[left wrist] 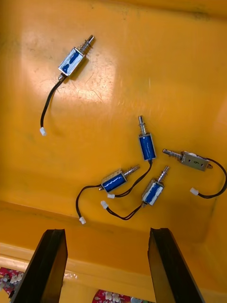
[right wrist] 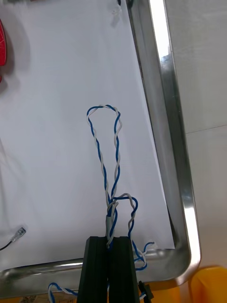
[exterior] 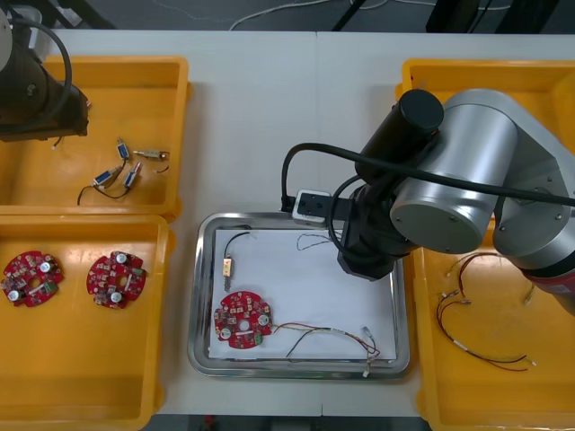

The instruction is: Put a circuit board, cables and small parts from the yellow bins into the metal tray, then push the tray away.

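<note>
Right hand (right wrist: 108, 242) clamped on blue-white cable (right wrist: 117, 137) over tray (right wrist: 163, 94), frame centre; tail crosses rim, may spill outside. Left hand (left wrist: 106, 231) apart, upper left.

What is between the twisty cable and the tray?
A sheet of white paper. The right gripper is shut on the twisted blue and white cable, right over a bare white patch of the paper in the metal tray. The circuit board lies off to one side. The left gripper hovers open over a yellow bin.

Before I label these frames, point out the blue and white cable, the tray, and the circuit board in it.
blue and white cable (right wrist: 110, 215), right wrist view, bunched strands.
circuit board (exterior: 235, 330), front view, red face.
metal tray (exterior: 199, 296), front view, left rim.
</note>
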You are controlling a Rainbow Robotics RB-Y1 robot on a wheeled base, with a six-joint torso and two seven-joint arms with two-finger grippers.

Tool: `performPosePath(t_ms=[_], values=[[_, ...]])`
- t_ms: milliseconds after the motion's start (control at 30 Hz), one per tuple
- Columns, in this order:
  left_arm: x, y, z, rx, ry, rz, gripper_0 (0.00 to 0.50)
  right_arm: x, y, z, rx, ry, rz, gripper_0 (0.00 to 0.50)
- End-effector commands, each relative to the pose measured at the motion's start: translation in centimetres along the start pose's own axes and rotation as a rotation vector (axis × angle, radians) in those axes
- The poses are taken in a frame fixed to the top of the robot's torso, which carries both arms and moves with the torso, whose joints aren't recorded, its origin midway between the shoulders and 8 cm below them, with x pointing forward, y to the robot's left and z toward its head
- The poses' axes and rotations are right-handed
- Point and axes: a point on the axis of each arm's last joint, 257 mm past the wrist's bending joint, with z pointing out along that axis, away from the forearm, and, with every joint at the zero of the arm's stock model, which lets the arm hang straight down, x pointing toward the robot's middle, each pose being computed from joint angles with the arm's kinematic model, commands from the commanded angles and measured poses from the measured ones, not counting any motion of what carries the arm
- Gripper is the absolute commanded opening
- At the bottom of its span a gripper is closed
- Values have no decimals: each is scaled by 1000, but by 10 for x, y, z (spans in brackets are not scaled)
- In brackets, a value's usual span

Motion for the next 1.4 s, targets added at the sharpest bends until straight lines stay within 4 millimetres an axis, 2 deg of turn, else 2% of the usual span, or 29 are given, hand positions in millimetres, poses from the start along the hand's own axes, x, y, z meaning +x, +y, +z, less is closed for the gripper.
performPosePath(t_ms=[33,533,933,1300,1333,1367,1400], values=[[-38,25,-17,-15,-80,126,500,-17,2,1,23,-11,-88,0],[-46,41,11,20,-70,407,500,-13,5,41,16,-7,-126,0],[-38,25,32,60,-60,630,500,8,2,57,14,14,-134,0],[-20,6,64,95,-48,734,500,20,2,57,0,31,-120,0],[-17,2,67,104,-48,736,500,22,1,57,0,33,-119,34],[-14,1,70,108,-48,737,500,22,1,57,0,33,-124,140],[-12,-1,72,113,-46,736,500,22,0,56,3,33,-122,195]])
